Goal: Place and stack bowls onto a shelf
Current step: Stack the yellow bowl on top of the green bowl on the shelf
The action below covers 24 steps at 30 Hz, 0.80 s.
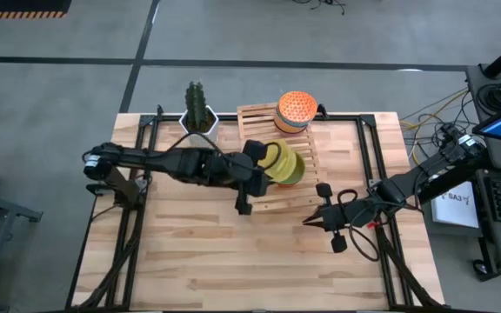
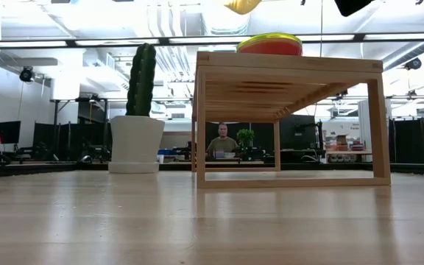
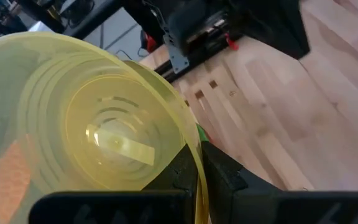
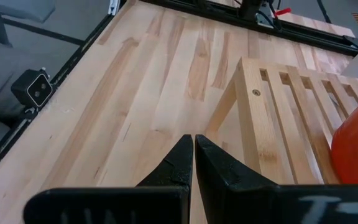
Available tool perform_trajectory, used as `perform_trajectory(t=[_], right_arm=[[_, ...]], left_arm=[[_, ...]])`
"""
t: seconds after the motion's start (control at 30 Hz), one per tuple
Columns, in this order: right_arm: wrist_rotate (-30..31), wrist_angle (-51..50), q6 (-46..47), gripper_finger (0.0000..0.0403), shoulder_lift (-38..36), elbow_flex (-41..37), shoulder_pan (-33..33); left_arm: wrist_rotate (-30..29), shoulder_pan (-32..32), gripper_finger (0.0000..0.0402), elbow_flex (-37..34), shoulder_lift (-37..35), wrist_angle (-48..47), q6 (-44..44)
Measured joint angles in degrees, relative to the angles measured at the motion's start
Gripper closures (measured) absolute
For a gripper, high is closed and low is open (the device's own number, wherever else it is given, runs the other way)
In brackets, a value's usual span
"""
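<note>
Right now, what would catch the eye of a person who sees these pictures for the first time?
First, the yellow bowl, pinched at its rim by the left hand above the middle of the wooden shelf. Next, the orange patterned bowl topping a stack at the shelf's far end, near the cactus.

Dark arms (image 1: 172,163) (seemingly black cables)

Shelf (image 1: 307,187) is sitting mid-table, light wood, slatted top, open underneath. Lattice bowl (image 1: 296,108) is topping a stack at the shelf's far end. Translucent yellow bowl (image 1: 278,155) is hanging tilted over the shelf's middle, rim pinched by the left gripper (image 1: 259,165), above a stack with a green bowl (image 1: 289,173) showing.
</note>
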Motion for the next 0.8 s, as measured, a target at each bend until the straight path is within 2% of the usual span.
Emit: perform_trajectory(t=[0.27,0.6,0.8], right_arm=[[0.0,0.3,1.0,0.0394,0.0,0.0,0.0],[0.0,1.1,1.4,0.0394,0.0,0.0,0.0],[0.0,0.9,1.7,0.0394,0.0,0.0,0.0]], left_arm=[[8.0,3.6,0.0401,-0.3,0.6,2.8,-2.5],[8.1,4.6,0.0401,0.0,6.2,2.9,-3.0],[8.0,5.2,0.0401,0.1,7.2,3.1,-3.1]])
